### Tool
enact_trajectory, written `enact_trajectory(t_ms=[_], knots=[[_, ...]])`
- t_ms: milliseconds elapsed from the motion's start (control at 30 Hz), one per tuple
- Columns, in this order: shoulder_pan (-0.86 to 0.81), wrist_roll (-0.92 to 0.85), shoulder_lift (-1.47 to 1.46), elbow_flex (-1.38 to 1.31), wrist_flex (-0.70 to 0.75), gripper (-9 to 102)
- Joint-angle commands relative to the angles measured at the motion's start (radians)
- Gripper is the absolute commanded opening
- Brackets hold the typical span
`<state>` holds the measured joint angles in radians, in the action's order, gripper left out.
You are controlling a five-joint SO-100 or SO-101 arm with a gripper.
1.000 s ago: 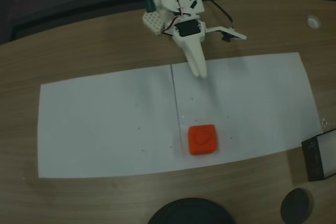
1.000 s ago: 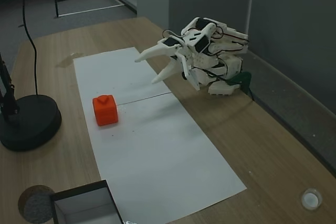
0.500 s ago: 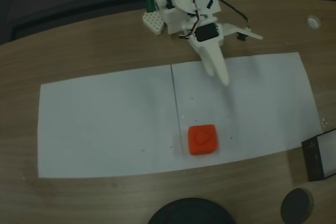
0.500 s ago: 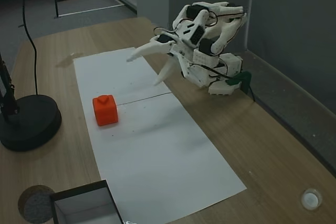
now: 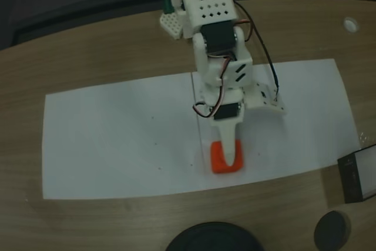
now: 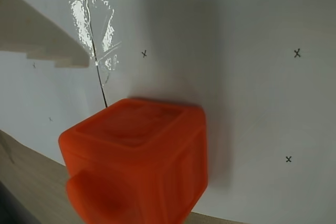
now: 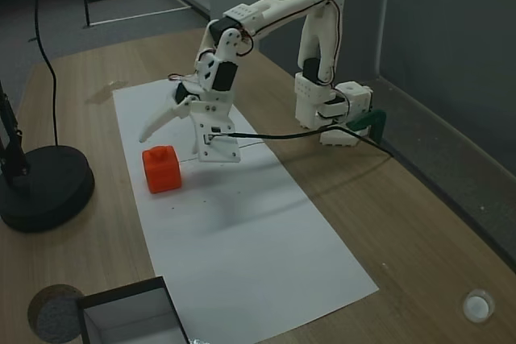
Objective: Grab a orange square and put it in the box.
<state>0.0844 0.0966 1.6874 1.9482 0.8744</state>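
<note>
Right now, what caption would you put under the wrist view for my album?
Open pincer hovering close over the orange square on white paper.

Brown wooden tabletop (image 7: 419, 223) carries two white paper sheets (image 5: 117, 139) side by side, small x marks (image 6: 297, 53) on them. Big black disc (image 7: 44, 187), dark round cylinder (image 5: 332, 230), small white cap (image 7: 477, 306) near edges.

Orange square (image 7: 162, 169) bright orange-red; box (image 7: 133, 317) black-walled.
</note>
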Motion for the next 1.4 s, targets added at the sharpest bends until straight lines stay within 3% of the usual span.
enact_trajectory(t_ms=[0, 500, 733, 1067, 1367], knots=[[-0.003, -0.005, -0.04, -0.152, 0.034, 40], [0.023, -0.063, -0.213, -0.262, 0.066, 38], [0.026, -0.199, -0.299, -0.322, 0.066, 7], [0.069, -0.186, -0.253, -0.4, 0.098, 6], [0.298, -0.172, -0.046, -0.819, 0.301, 6]])
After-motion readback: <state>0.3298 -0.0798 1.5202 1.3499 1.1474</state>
